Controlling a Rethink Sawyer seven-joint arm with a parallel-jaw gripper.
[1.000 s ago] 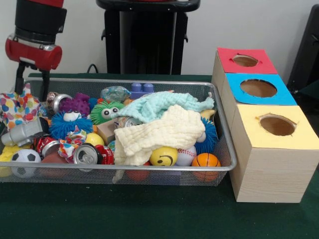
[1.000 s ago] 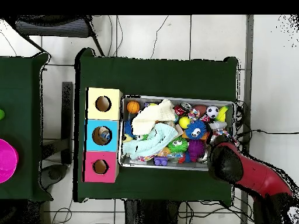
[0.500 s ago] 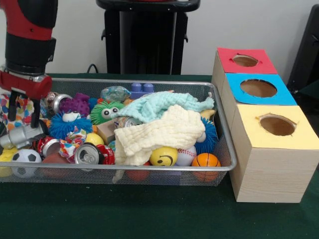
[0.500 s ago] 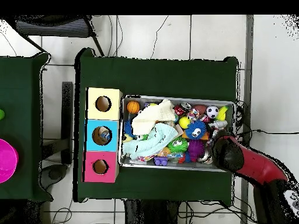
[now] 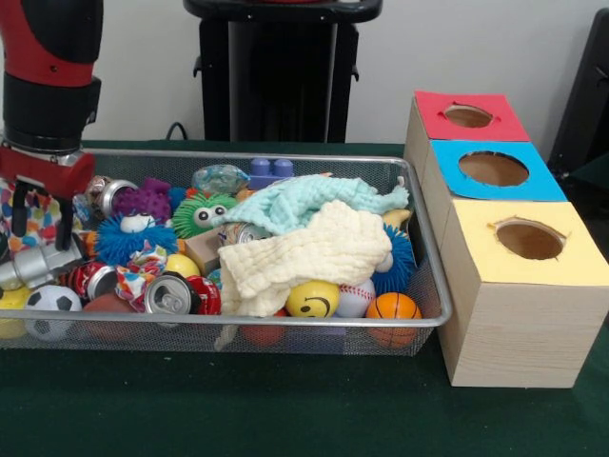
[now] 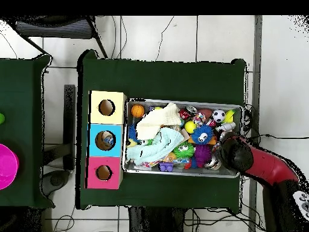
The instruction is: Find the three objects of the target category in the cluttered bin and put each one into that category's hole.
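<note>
The wire mesh bin (image 5: 285, 324) is full of toys, cans and cloths; it also shows in the overhead view (image 6: 181, 101). One see-through, glinting plastic bottle (image 5: 221, 178) lies at the bin's back, beside a purple block. I see no other bottles; they may be under the cloths. My gripper (image 5: 42, 238) is open, low over the bin's left end, its fingers (image 5: 65, 224) astride a silvery cylinder (image 5: 33, 268). The blue-surround hole (image 5: 493, 168) is in the middle box on the right. In the overhead view (image 6: 106, 140) something lies inside it. There the arm (image 6: 236, 154) hides the gripper.
A pale yellow cloth (image 5: 304, 257) and a mint cloth (image 5: 304, 202) cover the bin's middle. Drink cans (image 5: 169, 295), balls (image 5: 312, 299) and spiky toys (image 5: 133, 238) lie around them. Red-surround (image 5: 468, 116) and yellow-surround (image 5: 529, 240) holes flank the blue one. A patterned cloth (image 5: 38, 214) hangs behind the gripper.
My gripper has come down from above the bin's back left corner and moved forward and left, its fingers now low beside the silvery cylinder. The objects in the bin have hardly shifted.
</note>
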